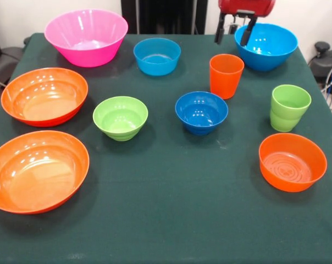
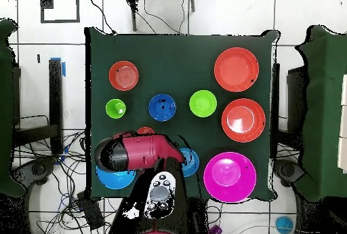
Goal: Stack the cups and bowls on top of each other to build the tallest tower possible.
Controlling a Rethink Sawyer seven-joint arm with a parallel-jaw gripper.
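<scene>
My gripper (image 1: 232, 32) hung at the far side of the dark green cloth-covered table (image 1: 171, 220), its two black fingers (image 1: 219, 31) spread apart and grasping nothing. In the front view the fingers dangled by the left edge of a large glossy sky blue plastic bowl (image 1: 267, 47). Seen from overhead, my red arm (image 2: 139, 153) hid most of that bowl (image 2: 114, 178).

Everything sat apart on the cloth, with nothing stacked. A big glossy pink plastic bowl (image 1: 86, 37) stood alone at the far corner, to the left in the front view, and showed empty from overhead (image 2: 230, 176). Between it and the large blue bowl sat a smaller sky blue plastic bowl (image 1: 156, 55). Just in front of my gripper stood a tapered orange plastic tumbler (image 1: 226, 75), upright. Nearer the camera and to the right stood a lime green plastic tumbler with a stepped base (image 1: 289, 107), also upright.

In the middle of the table sat a small dark blue plastic bowl (image 1: 201, 112), and beside it, to the left, a small lime green plastic bowl (image 1: 120, 117). Two wide shallow orange plastic bowls lay along the left edge, one farther back (image 1: 44, 96) and one close to the camera (image 1: 37, 171). A smaller orange plastic bowl (image 1: 292, 161) sat near the front right, with ridged rings on its inside floor.
</scene>
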